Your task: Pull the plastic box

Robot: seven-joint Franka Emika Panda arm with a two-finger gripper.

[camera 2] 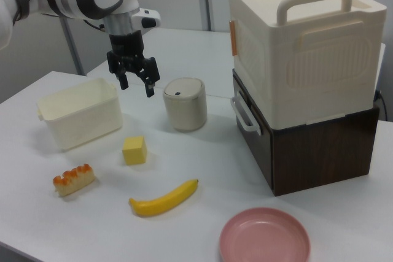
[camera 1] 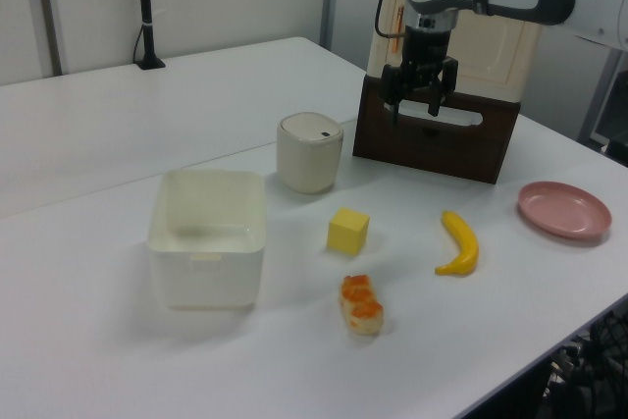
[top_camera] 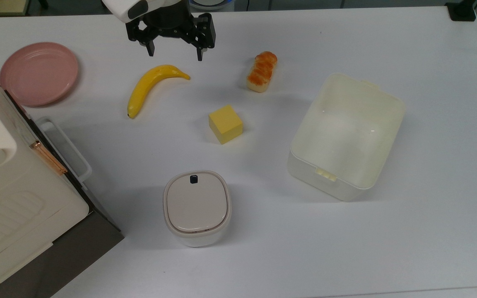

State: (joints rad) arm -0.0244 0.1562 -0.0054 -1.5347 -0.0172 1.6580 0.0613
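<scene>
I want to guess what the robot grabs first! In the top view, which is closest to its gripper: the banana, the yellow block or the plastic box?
From the gripper, in the top view:
1. The banana, just below it.
2. The yellow block, lower and to the top view's right.
3. The plastic box, far on the top view's right.

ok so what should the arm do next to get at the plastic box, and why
Probably carry the pincer toward the top view's right, over to the plastic box. It hangs open above the banana, well apart from the box, which sits untouched.

Plastic box point(top_camera: 346, 136) empty; banana point(top_camera: 151, 87) apart
</scene>
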